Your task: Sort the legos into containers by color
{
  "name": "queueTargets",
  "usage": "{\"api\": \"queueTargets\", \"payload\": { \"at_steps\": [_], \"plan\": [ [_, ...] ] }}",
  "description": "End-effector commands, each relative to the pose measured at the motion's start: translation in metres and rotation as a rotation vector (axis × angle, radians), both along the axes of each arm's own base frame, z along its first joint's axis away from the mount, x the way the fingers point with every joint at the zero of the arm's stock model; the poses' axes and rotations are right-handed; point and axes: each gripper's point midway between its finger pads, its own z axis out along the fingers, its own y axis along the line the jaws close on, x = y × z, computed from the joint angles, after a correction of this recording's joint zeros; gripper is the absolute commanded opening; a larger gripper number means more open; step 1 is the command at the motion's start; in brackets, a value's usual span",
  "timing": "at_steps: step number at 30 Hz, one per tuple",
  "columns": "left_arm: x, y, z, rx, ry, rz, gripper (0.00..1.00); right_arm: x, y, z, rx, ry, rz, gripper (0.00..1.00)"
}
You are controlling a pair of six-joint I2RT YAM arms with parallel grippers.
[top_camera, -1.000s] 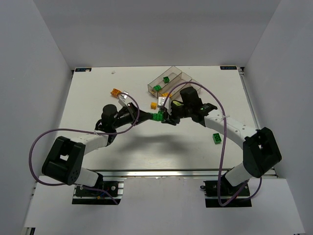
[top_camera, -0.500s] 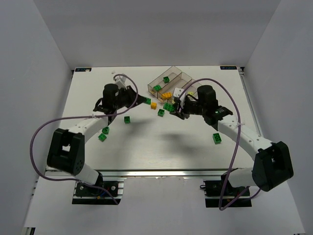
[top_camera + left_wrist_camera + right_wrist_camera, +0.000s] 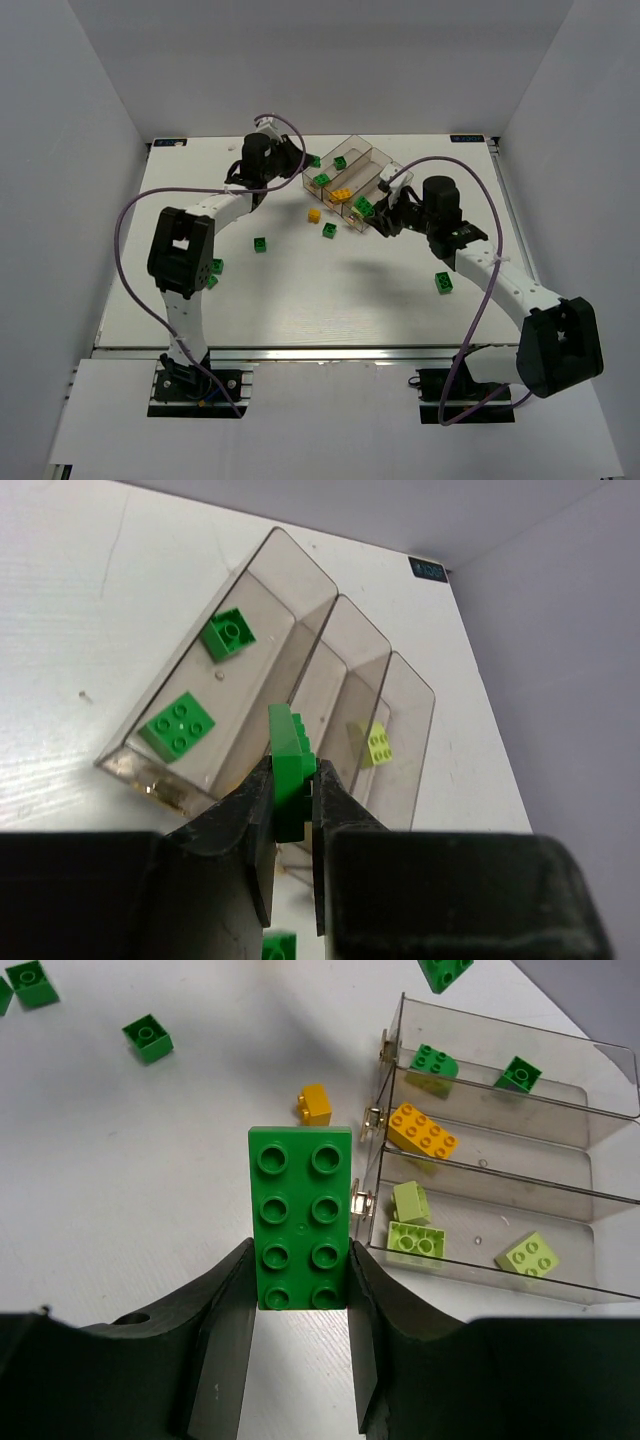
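Top view: the left hand (image 3: 303,160) hovers at the containers' (image 3: 360,152) far side, and the right hand (image 3: 372,213) at their near corner.

Left wrist: it is pinched tight on a small green brick (image 3: 288,750). The green bin (image 3: 270,590) lies ahead-left.

Right wrist: the hand, partly open, clamps a long green brick (image 3: 302,1218) that points forward. That bin lies ahead-right, farthest away.

Glossy studded plastic legos (image 3: 301,1218), clear smooth plastic containers (image 3: 560,1172), matt white table (image 3: 120,1160).
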Motion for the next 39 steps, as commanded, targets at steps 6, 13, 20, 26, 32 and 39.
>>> {"api": "queueTargets", "payload": {
  "at_steps": [6, 13, 20, 26, 32, 39],
  "plan": [
    [0.037, -0.023, 0.005, 0.056, -0.071, 0.068, 0.02, 0.008, -0.010, 0.018, 0.065, -0.040, -0.063, 0.00],
    [0.048, -0.026, -0.015, 0.126, -0.020, 0.120, 0.41, 0.015, -0.018, 0.015, 0.070, -0.037, -0.085, 0.00],
    [0.046, -0.023, -0.007, 0.148, -0.020, 0.125, 0.60, 0.028, -0.015, 0.013, 0.063, -0.025, -0.093, 0.00],
    [0.033, -0.020, 0.031, 0.109, -0.070, 0.125, 0.59, 0.051, -0.008, 0.015, 0.042, -0.032, -0.084, 0.00],
    [-0.020, 0.029, 0.061, 0.197, -0.094, 0.213, 0.59, 0.086, 0.004, 0.022, 0.018, -0.048, -0.087, 0.00],
    [-0.103, 0.113, 0.037, 0.227, -0.005, 0.354, 0.66, 0.129, 0.025, 0.019, -0.100, -0.148, -0.038, 0.00]
  ]
}}
